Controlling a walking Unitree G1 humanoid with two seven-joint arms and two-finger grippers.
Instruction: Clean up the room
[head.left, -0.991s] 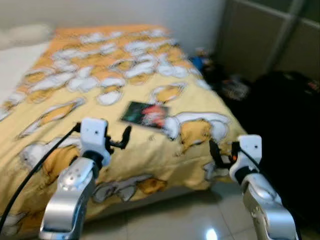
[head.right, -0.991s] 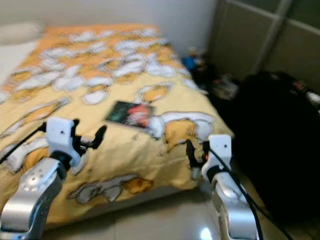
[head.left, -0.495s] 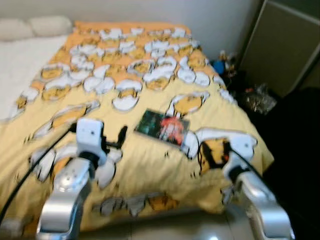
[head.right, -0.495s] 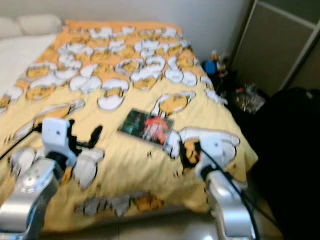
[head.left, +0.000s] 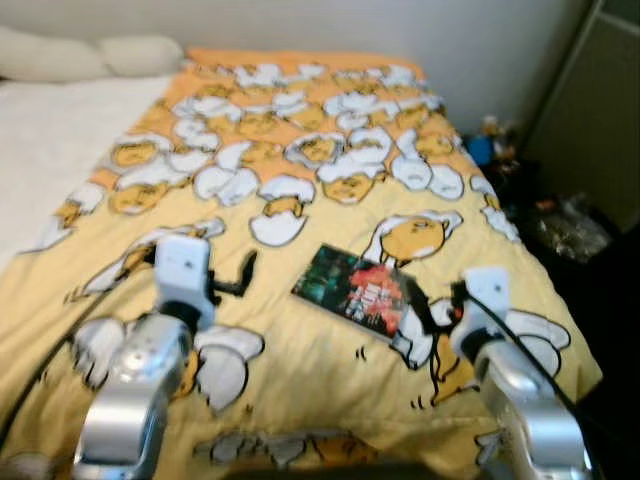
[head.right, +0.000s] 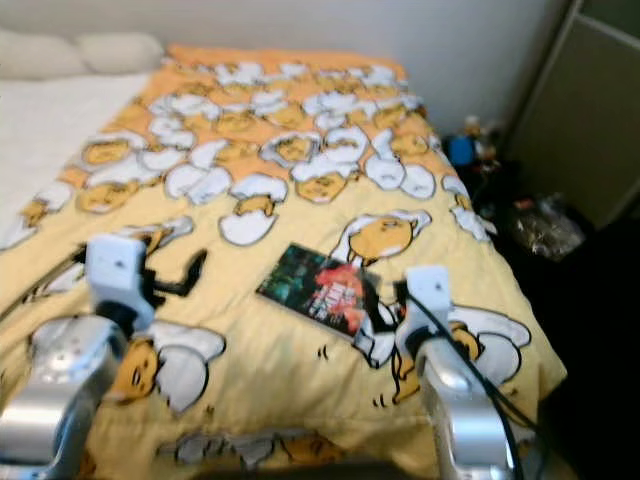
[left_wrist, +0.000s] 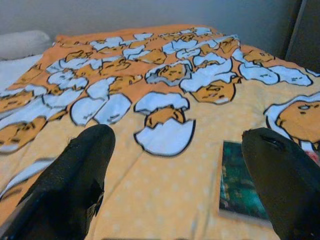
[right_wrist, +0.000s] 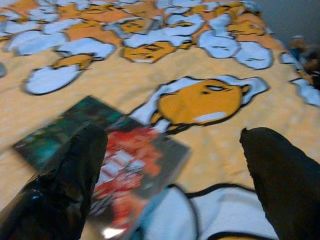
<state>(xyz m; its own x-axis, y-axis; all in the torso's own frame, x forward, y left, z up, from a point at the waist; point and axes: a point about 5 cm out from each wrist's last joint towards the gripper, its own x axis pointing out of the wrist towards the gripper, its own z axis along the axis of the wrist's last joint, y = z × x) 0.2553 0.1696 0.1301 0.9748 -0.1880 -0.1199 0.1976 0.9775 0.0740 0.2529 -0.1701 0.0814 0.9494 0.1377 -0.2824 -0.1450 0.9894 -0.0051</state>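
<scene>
Yellow bed (head.left: 300, 390) is carrying your book (head.left: 358, 290); right end effector (right_wrist: 170, 165) is hovering spread beside it, left end effector (left_wrist: 175, 165) spread further off.

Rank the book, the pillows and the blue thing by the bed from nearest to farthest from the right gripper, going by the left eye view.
1. Book: on the blanket, just left of the right gripper.
2. Blue thing: beyond the bed's right edge, ahead.
3. Pillows: at the bed's far left head.
</scene>
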